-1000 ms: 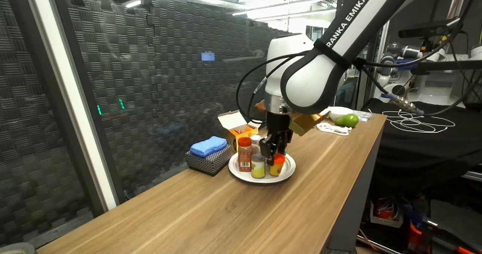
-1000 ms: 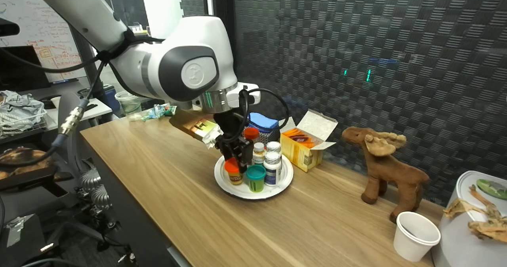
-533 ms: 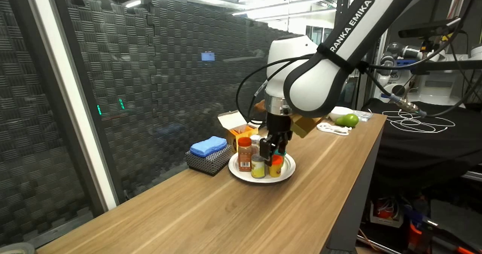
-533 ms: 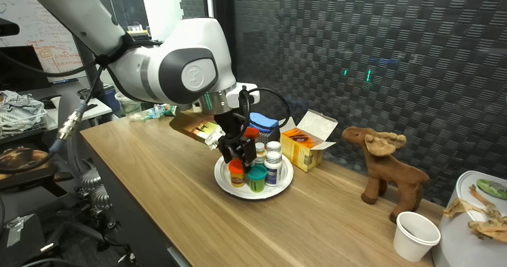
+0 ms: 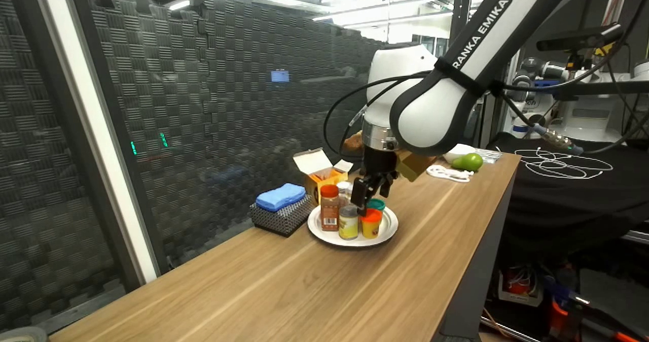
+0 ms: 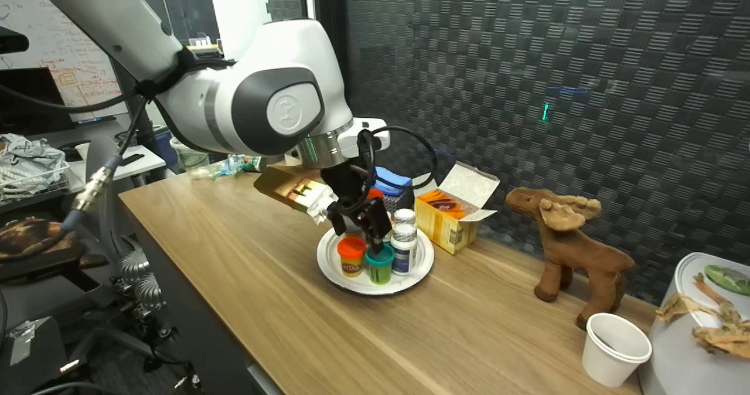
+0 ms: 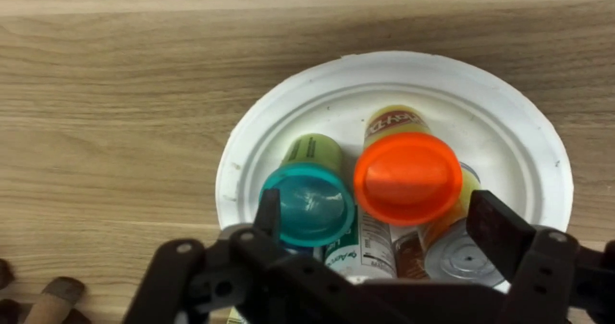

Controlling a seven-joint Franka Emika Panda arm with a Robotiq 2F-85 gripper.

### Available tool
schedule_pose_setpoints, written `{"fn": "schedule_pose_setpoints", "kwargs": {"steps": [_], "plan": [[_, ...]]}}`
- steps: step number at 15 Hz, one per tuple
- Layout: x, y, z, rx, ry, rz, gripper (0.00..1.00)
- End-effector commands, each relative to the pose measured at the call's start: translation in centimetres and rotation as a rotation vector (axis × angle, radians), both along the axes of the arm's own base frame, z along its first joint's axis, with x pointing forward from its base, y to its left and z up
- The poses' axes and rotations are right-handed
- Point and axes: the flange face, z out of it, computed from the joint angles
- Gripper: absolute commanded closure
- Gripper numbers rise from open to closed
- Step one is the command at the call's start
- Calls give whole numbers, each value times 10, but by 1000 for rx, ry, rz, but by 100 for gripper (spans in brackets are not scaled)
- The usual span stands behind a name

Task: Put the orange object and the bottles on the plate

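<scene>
The orange object, a small yellow tub with a bright orange lid (image 7: 407,179), stands upright on the white plate (image 7: 528,127). Beside it is the green tub with a teal lid (image 6: 380,264). Also on the plate are a yellow jar with a grey lid (image 5: 348,224), a red-capped brown bottle (image 5: 329,210) and white bottles (image 6: 404,249), grouped closely. My gripper (image 7: 376,194) is open just above the tubs, its fingers wide apart with nothing held. In the wrist view one finger overlaps the teal lid; the other lies over the grey-lidded jar. The arm partly hides the rear bottles in an exterior view.
A blue sponge (image 5: 280,197) on a dark textured block and an open yellow box (image 6: 448,222) stand close to the plate. Further along are a brown plush moose (image 6: 577,254), white cups (image 6: 612,351) and green pears (image 5: 469,162). A dark padded wall (image 5: 243,103) backs the counter.
My gripper has opened and let go of the orange-lidded tub, then risen a little. The tub, tilted between the fingers a second ago, now stands upright on the plate.
</scene>
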Motion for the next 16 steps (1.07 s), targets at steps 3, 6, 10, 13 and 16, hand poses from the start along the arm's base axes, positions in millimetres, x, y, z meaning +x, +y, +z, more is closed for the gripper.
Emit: {"fn": "schedule_pose_setpoints", "kwargs": {"steps": [3,6,10,13,16], "plan": [[-12,-7,56,-98,81,-66,0],[-21,2,91,-107,167,-75,0],[-38,31,132,-163,178,-80,0],[-34,33,125,-144,187,-62,0],[-34,32,117,-145,202,-64,0]]}}
